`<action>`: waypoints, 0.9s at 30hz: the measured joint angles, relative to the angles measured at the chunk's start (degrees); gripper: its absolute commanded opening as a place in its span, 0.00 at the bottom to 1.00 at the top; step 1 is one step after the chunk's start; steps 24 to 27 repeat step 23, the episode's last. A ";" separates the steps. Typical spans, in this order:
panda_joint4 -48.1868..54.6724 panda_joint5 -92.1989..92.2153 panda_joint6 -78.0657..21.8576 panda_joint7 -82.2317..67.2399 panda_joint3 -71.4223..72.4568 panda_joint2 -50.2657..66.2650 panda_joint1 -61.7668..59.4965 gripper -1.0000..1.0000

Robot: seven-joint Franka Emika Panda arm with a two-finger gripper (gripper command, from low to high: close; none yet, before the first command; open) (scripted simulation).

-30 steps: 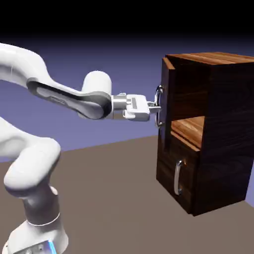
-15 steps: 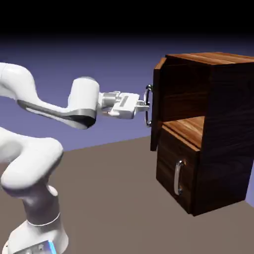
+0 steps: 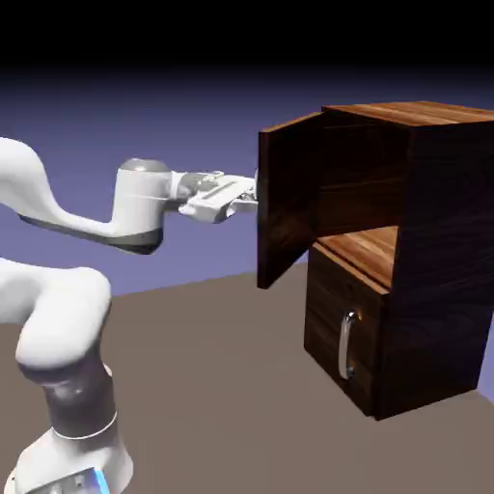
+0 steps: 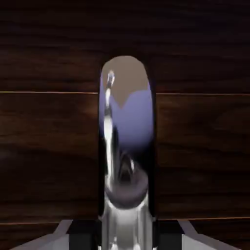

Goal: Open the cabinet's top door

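Claw, left of centre in the exterior view, pinched tight on the top door's handle. Handle itself hidden there behind the door's edge; in the hand view, filling the middle as a bright silver bar, large and upright, mirroring backdrop violet and table brown. Grey fingertips just visible at the bottom corners on either side of the bar, dark wood grain all around.

Top door swung well out from the cabinet, inner face turned toward the camera, hinge side at the carcass, free edge at the claw. Upper compartment exposed behind, its wooden shelf catching light. Lower panel shut, its own silver handle untouched, lower right of the frame. White arm stretching in from the left edge, base at the lower left, all standing on the grey-brown table.

Step in hand, by the look of it: the pull, mid-swing, most of the opening done. Next move likely calls for more travel along the door's arc, wrist turning with the handle so the grip stays square; a straight tug risks slipping off the bar or straining against the hinge. Release only once the door stands fully wide.
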 measured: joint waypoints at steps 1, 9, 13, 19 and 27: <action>1.12 1.74 -2.49 -0.48 1.38 0.47 -0.11 0.00; 13.69 13.62 -22.44 -3.13 13.63 4.15 -6.58 0.00; 21.92 18.40 -32.06 -4.28 20.08 5.02 -13.09 0.00; 34.38 23.91 -44.44 -6.31 28.09 4.26 -23.93 0.00; 42.01 26.58 -51.25 -7.79 31.92 2.86 -30.57 1.00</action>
